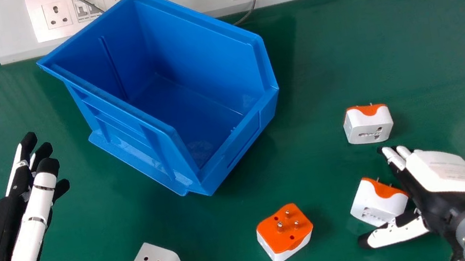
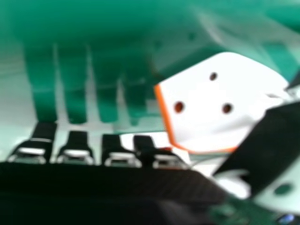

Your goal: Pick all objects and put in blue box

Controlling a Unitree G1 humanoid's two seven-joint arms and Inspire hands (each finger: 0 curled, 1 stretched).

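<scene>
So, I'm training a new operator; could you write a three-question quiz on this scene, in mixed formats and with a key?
1. True or false: all four plug adapters lie outside the blue box.

2. Multiple choice: in the head view, where does the adapter by the right robot hand appear?
A. Inside the blue box
B. In the gap between that hand's thumb and fingers
C. Against the left robot hand

3. Fill in with "toward" or "away from": the pins of the adapter nearest the left robot hand point ____ the blue box.

Key: 1 true; 2 B; 3 away from
</scene>
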